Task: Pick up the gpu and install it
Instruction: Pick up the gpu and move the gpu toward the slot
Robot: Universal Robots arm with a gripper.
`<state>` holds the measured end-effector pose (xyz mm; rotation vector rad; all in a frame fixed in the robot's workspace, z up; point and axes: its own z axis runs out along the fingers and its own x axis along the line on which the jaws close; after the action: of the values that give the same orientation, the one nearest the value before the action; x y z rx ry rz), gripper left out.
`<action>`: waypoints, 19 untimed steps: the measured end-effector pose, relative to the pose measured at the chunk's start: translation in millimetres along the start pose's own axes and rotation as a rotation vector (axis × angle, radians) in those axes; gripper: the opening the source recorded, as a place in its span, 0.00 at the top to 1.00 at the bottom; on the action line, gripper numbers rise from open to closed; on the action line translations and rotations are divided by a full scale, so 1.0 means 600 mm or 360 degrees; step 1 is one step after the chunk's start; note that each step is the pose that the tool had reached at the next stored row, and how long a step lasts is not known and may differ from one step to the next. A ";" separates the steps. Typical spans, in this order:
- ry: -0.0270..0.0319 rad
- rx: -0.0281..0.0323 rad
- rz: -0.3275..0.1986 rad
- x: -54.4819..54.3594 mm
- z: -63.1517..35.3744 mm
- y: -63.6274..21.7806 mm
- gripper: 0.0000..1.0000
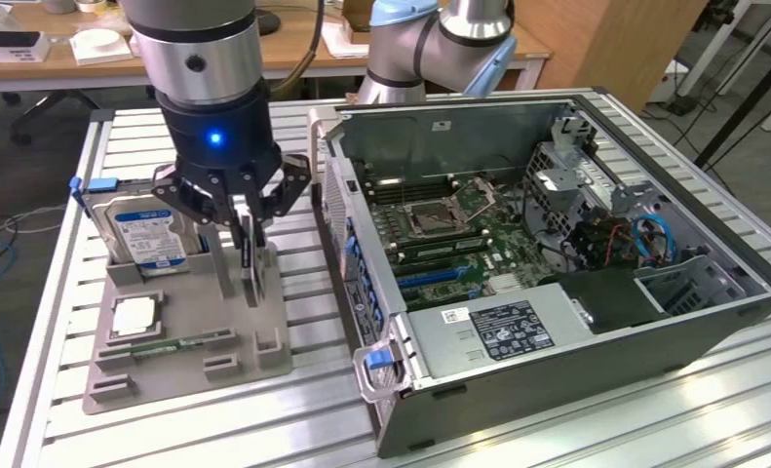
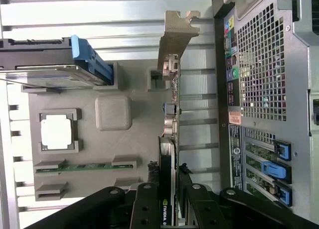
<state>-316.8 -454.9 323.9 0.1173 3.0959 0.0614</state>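
The gpu (image 1: 250, 263) is a thin dark card standing on edge over the right side of the grey holder tray (image 1: 190, 336). My gripper (image 1: 245, 219) comes down from above and is shut on the card's upper edge. In the wrist view the gpu (image 2: 172, 119) shows edge-on, its silvery bracket (image 2: 177, 35) at the far end beside a slot block of the tray (image 2: 114, 112). My gripper (image 2: 168, 189) has a black finger (image 2: 145, 204) on each side of the card. Whether the card's lower edge still rests in the tray I cannot tell.
A hard drive (image 1: 144, 234) with a blue-white label stands in the tray's back left; a processor chip (image 1: 134, 314) and a green memory stick (image 1: 177, 343) lie in front. The open computer case (image 1: 541, 263) lies to the exterior view's right, motherboard (image 1: 450, 234) exposed. Another arm's base (image 1: 424, 49) stands behind it.
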 end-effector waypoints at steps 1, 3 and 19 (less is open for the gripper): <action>0.00000 0.00000 0.0000 0.000 -0.001 0.000 0.74; 0.00000 -0.00001 0.0000 0.000 -0.004 0.000 0.74; 0.00001 0.00000 0.0000 -0.001 -0.028 0.001 0.74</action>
<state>-316.8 -454.9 340.5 0.1172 3.0959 0.0615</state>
